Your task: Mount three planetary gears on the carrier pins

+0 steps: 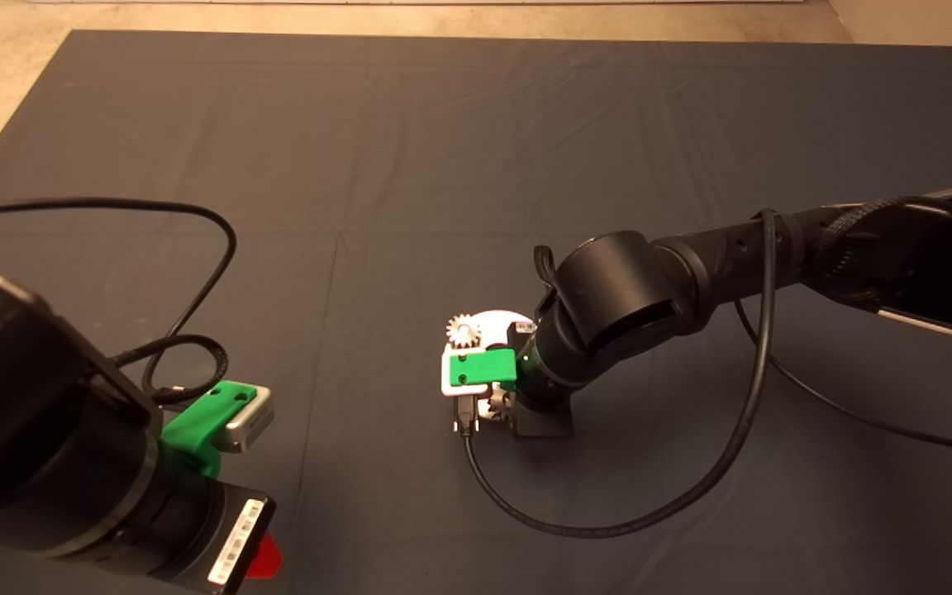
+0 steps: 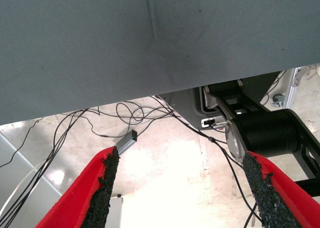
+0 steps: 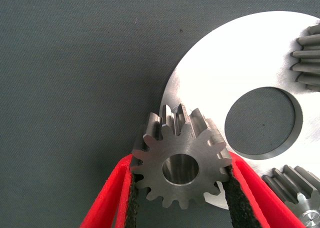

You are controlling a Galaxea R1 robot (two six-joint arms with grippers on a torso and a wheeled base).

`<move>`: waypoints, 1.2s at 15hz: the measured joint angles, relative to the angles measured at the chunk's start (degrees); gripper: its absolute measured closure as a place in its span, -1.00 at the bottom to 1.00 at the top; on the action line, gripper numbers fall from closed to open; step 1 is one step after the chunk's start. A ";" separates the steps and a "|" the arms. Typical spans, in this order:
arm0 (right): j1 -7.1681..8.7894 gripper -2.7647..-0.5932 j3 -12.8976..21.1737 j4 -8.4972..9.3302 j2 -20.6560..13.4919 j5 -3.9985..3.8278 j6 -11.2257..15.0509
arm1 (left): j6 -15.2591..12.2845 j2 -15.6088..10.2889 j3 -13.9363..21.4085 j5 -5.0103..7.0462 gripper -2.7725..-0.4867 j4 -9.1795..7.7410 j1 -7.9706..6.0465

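My right gripper (image 3: 181, 164) is shut on one planetary gear (image 3: 181, 163), a red finger pressed against each side of it. That gear sits over the rim of the white disc (image 3: 220, 73), next to its central hole (image 3: 262, 120). Two more gears rest on the disc, one (image 3: 307, 58) at the far side and one (image 3: 292, 185) close by. The same disc (image 1: 499, 318) and a gear (image 1: 464, 330) show in the head view, under the right wrist (image 1: 542, 364). The carrier pins are hidden by the gears. My left gripper (image 2: 182, 163) hangs open and idle at the mat's lower left.
A black cable (image 1: 608, 521) loops across the mat in front of the right arm. Another cable (image 1: 195, 273) curls by the left arm. Past the mat's edge, the left wrist view shows floor with loose wires (image 2: 125, 113) and a black machine base (image 2: 270, 133).
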 joint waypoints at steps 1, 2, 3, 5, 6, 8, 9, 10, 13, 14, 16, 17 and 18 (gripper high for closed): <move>0.00 0.59 0.00 0.00 0.00 0.00 0.00 | 0.00 0.00 0.00 -0.02 -0.11 0.00 0.02; 0.00 0.59 0.00 0.00 -0.02 0.02 0.00 | 0.00 0.00 0.00 0.00 -0.11 0.00 0.00; 0.00 0.59 0.00 -0.01 -0.06 0.05 -0.05 | 0.00 0.00 0.00 0.00 -0.11 0.00 0.00; 0.00 0.59 0.00 -0.06 -0.44 0.61 -0.27 | 0.00 0.00 0.00 0.00 -0.11 0.00 0.01; 0.00 0.59 0.00 -0.09 -0.52 0.80 -0.40 | 0.00 0.00 0.00 0.00 -0.11 0.00 0.00; 0.00 0.59 0.02 -0.12 -0.52 0.80 -0.40 | 0.00 0.00 0.00 -0.01 -0.11 0.00 0.01; 0.00 0.59 0.02 -0.15 -0.50 0.80 -0.40 | 0.00 0.00 0.00 0.00 -0.11 0.00 0.01; 0.00 0.59 0.11 -0.28 -0.49 0.78 -0.41 | 0.00 0.00 0.00 -0.02 -0.11 0.00 0.00; 0.00 0.59 0.11 -0.44 -0.02 0.35 -0.44 | 0.00 0.02 0.00 -0.02 -0.11 0.00 0.00; 0.00 0.59 0.11 -0.45 0.17 -0.06 -0.44 | 0.00 0.00 0.00 0.00 -0.11 0.00 0.02; 0.00 0.59 0.11 -0.39 0.28 -0.16 -0.45 | 0.00 0.00 0.00 0.00 -0.11 0.00 0.00; 0.01 0.59 0.09 -0.32 0.44 -0.37 -0.44 | 0.00 0.02 0.00 -0.02 -0.11 0.00 0.00; 0.02 0.59 0.09 -0.23 0.49 -0.48 -0.44 | 0.00 0.00 0.00 0.00 -0.11 0.00 0.00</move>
